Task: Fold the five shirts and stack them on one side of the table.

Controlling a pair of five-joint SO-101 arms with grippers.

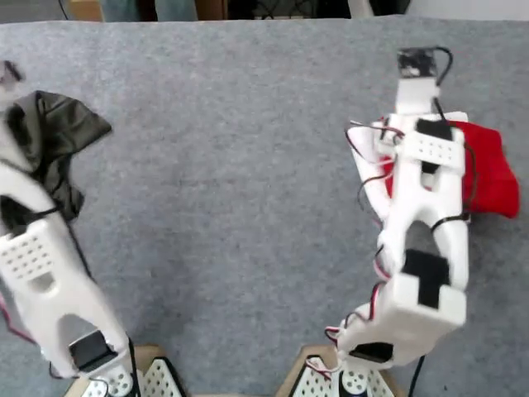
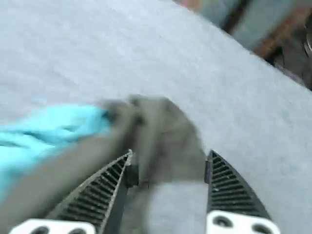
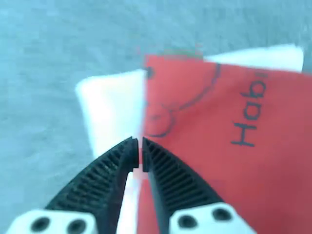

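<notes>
Right wrist view: red shirt (image 3: 219,161) (edge) pinched between jaws.

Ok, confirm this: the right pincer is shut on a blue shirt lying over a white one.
Not blue: the right pincer is shut on a red shirt lying over a white shirt, as the right wrist view shows.

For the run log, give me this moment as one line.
left gripper open over dark shirt | right gripper shut on red shirt | white shirt beneath
</notes>
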